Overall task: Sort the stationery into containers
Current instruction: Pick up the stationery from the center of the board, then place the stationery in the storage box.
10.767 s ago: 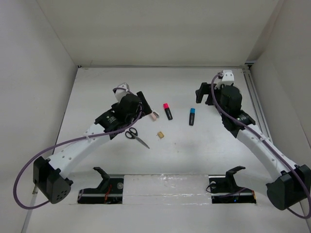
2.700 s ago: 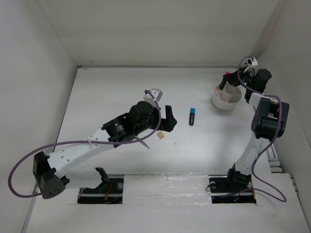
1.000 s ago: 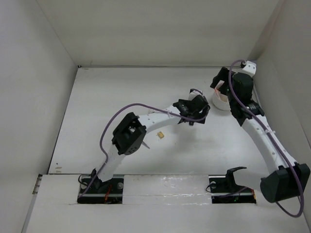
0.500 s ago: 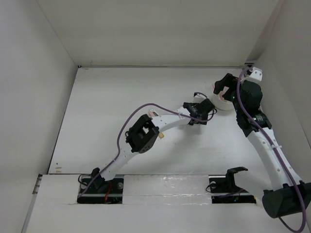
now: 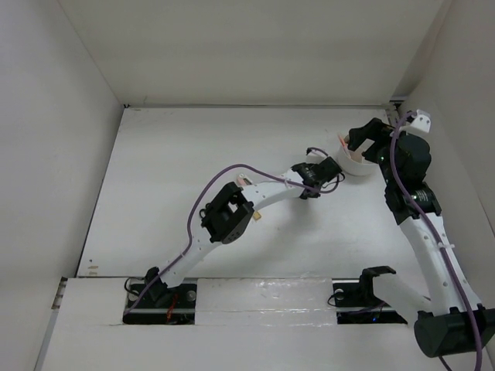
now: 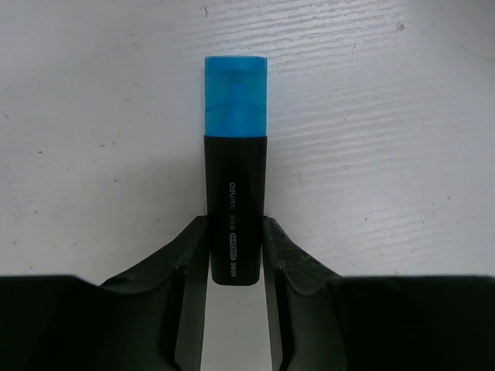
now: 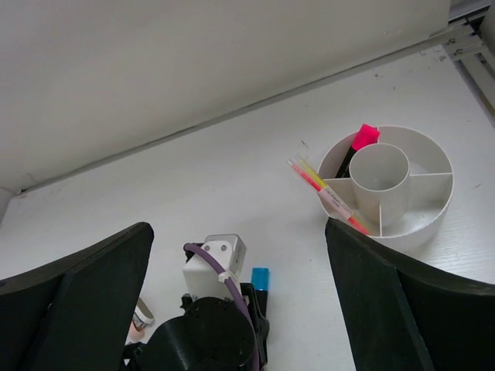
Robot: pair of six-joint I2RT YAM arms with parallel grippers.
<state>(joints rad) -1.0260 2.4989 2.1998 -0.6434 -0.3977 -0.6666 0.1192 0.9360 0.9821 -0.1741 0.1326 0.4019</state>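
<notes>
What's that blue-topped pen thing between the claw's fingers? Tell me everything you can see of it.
The blue-capped marker is a short, chunky pen: a translucent blue cap on a matte black plastic-looking body with small white print. It lies flat on the white table, cap pointing away from the left gripper, whose black fingers press both sides of its rear end.
</notes>
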